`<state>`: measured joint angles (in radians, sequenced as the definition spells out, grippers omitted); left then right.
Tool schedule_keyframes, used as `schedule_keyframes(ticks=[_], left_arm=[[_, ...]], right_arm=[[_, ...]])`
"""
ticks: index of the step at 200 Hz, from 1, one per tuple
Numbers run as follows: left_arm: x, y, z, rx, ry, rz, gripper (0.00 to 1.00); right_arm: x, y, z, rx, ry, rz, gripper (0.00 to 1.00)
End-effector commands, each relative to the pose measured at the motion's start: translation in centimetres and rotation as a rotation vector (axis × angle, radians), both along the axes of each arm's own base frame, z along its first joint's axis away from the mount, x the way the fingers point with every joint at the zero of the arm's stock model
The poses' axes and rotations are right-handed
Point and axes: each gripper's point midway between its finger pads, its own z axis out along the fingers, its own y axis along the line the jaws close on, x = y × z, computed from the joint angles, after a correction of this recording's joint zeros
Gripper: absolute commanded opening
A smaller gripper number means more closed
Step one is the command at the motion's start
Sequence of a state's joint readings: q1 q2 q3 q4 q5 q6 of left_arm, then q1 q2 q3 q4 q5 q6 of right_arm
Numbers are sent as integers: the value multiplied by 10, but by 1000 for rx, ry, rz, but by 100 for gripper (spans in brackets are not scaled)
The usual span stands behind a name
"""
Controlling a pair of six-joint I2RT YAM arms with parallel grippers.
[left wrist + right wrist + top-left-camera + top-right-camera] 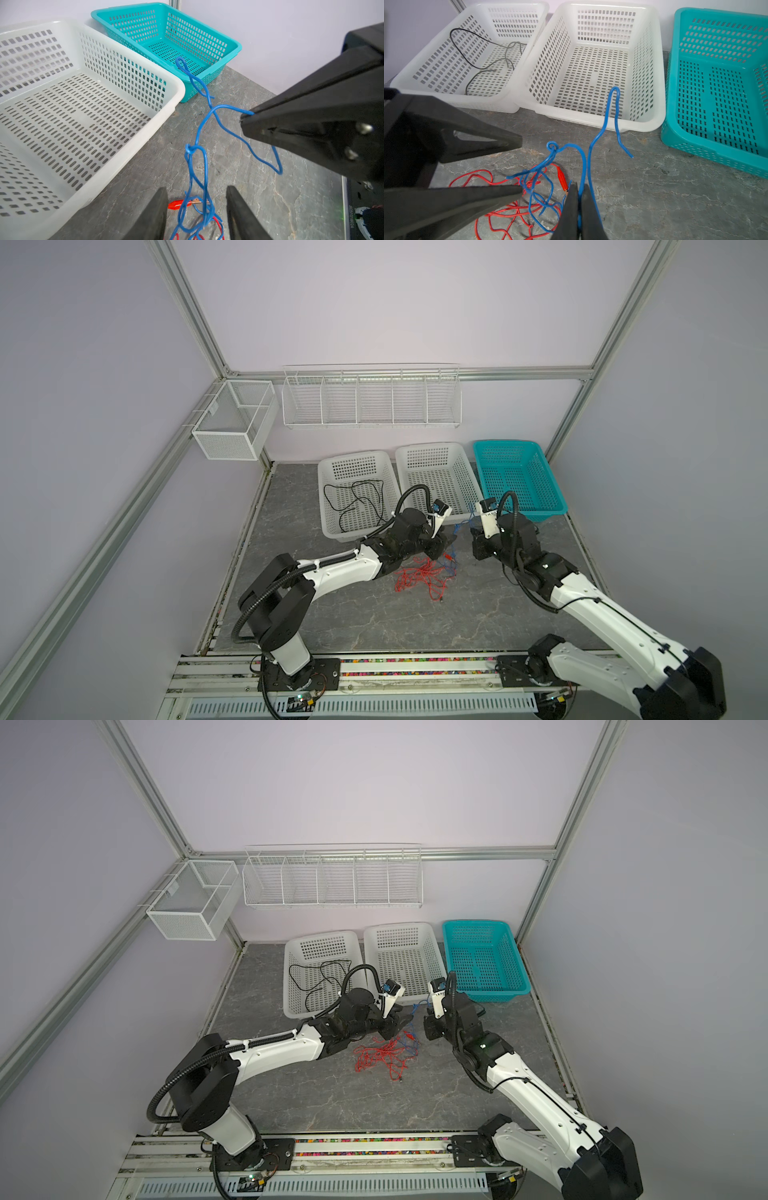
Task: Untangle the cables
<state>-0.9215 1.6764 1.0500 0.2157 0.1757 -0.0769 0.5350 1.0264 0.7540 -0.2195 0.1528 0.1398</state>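
Grey stone-pattern tabletop, cables partly sorted. Blue cable: a stretch is pinched in my right gripper, fingers pressed together on it. From there it droops through a small knot into the red cable heap on the table. Long axis: from the right pinch down toward the heap, passing between the spread fingers of my left gripper, which grips nothing. Left sits nearer the knot. Judged next: close left below it, draw apart. Black cable lies alone in the far-left white basket.
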Motion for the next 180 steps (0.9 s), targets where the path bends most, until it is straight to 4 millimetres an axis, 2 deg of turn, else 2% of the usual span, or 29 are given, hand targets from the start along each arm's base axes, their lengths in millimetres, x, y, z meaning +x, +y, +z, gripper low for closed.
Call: schedule_keyframes(ticks=[1, 11, 28, 63, 100, 131, 180], left_arm=[[3, -10, 9, -11, -20, -27, 43], [3, -12, 8, -8, -19, -32, 41], [4, -14, 6, 0, -19, -34, 31], [9, -14, 2, 21, -22, -17, 0], [13, -13, 4, 24, -27, 4, 0], [31, 6, 21, -56, -50, 148, 0], [57, 35, 40, -191, 33, 252, 0]], right_arm=[[1, 11, 16, 24, -36, 48, 7], [1, 13, 16, 26, -36, 53, 7], [0, 15, 16, 28, -35, 64, 7], [-3, 20, 15, 31, -30, 88, 7], [-4, 21, 11, 14, -23, 99, 7], [-8, 26, 0, 0, 0, 134, 7], [-14, 24, -25, -42, 56, 149, 7]])
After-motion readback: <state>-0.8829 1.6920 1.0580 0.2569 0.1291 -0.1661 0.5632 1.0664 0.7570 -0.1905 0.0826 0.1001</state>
